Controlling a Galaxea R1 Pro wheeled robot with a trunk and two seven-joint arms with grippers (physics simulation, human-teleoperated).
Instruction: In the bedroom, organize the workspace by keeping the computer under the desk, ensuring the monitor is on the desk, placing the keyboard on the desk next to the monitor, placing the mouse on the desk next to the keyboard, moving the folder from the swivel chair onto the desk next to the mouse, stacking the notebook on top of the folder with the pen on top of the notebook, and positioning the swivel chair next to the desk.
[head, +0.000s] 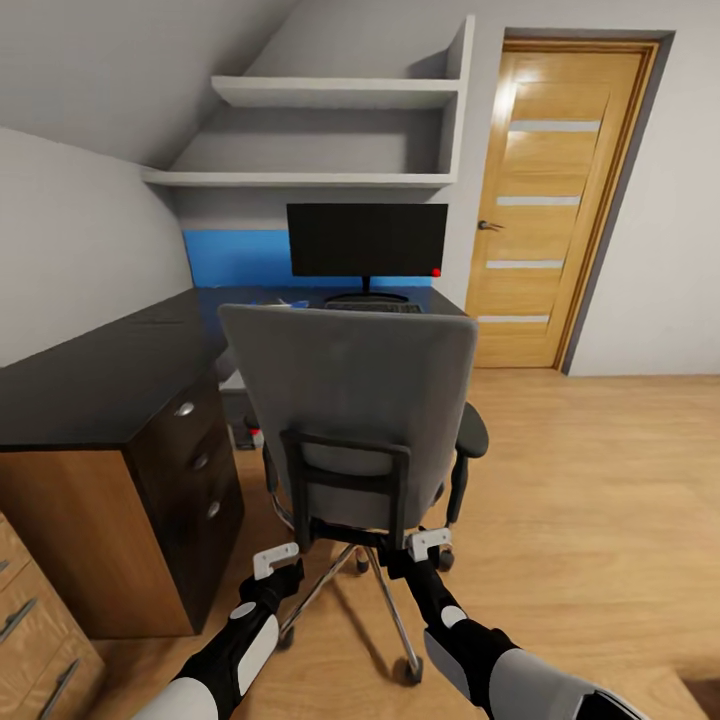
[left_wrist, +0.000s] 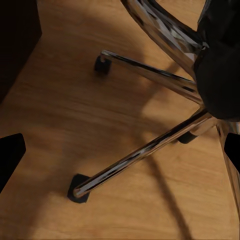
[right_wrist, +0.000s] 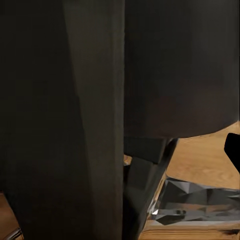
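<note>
the swivel chair (head: 350, 400) stands with its back to the robot, tucked toward the desk (head: 100, 375), where the monitor (head: 366, 240) already sits. both arms reach low behind the seat, probably to push it in. the left gripper (head: 275, 562) looks spread over the chrome legs; the right gripper (head: 430, 545) i cannot tell.
</note>
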